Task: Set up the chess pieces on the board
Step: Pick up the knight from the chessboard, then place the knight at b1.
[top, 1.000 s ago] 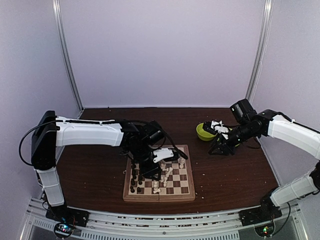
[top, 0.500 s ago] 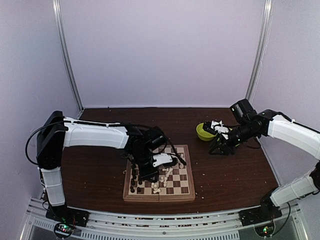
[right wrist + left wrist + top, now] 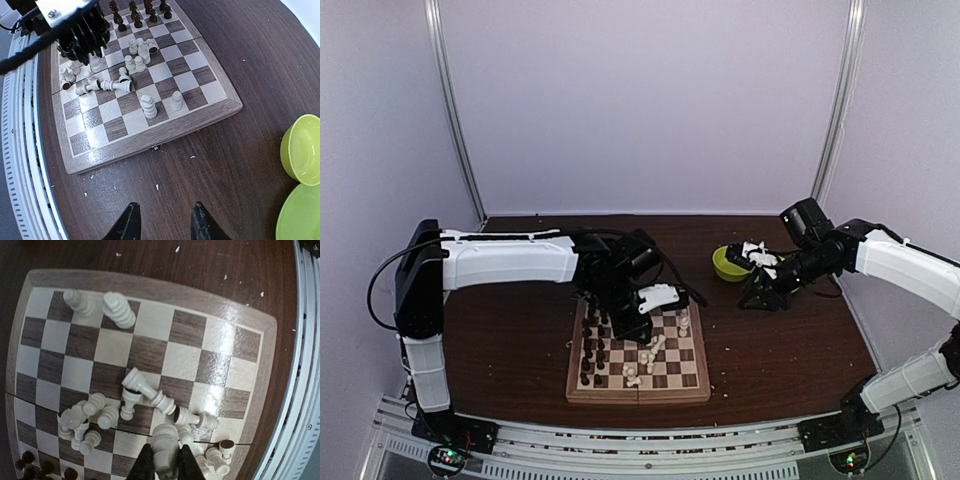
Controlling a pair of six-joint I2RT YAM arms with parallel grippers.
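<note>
The left pincer is closed on 1 cream chess piece, a black finger pressed to each side of it. The lower end of that piece is cut off by the edge of the left wrist view, so its kind is hard to tell. It hangs above the middle of the board, over a heap of toppled cream pieces lying across the middle squares. 2 cream pieces stand upright near a far corner. Dark pieces show only in part at the frame's bottom left; in the right wrist view they stand in rows along 1 edge, half hidden by the left arm.

The right pincer stands open and empty above the bare brown table, well apart from the board. A green bowl lies beside it, and a second green dish is cut off at the corner.

Compared with 1 second ago, the left pincer's jaws have narrowed, and its wrist has shifted slightly toward the board's far right side. The right arm has not moved.
</note>
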